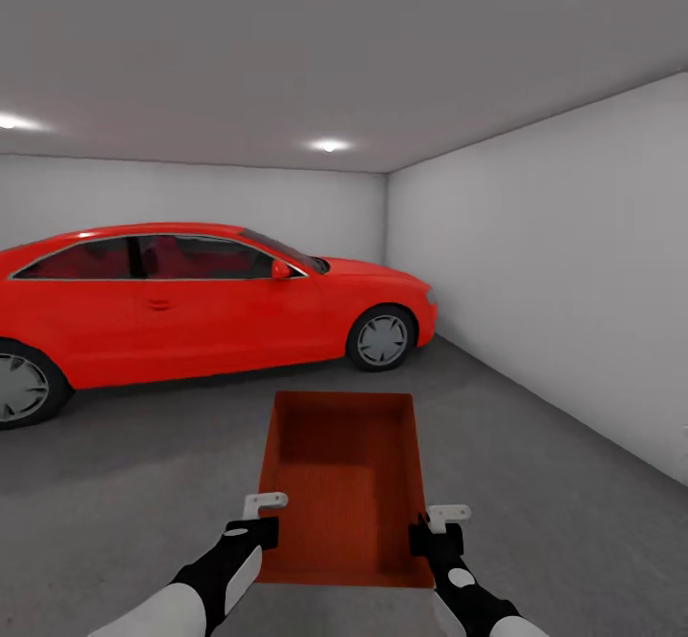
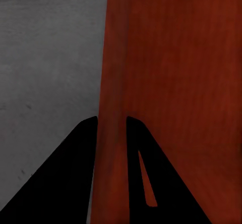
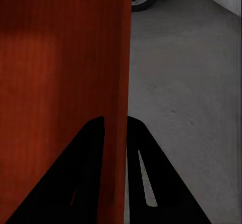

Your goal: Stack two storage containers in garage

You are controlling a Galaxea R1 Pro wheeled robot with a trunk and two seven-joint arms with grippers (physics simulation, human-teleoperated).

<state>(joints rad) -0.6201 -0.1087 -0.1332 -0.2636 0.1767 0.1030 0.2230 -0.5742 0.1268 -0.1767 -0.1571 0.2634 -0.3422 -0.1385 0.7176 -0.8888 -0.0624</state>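
Holding one red-orange storage container [image 1: 346, 489] above the grey garage floor [image 1: 573, 484], left fingers [image 2: 75, 173] and right fingers [image 3: 146, 173] clamping opposite side walls, red car [image 1: 191, 303] parked beyond.

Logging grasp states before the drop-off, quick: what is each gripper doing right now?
Left gripper: closed on the left wall of the storage container.
Right gripper: closed on the same container's right wall.
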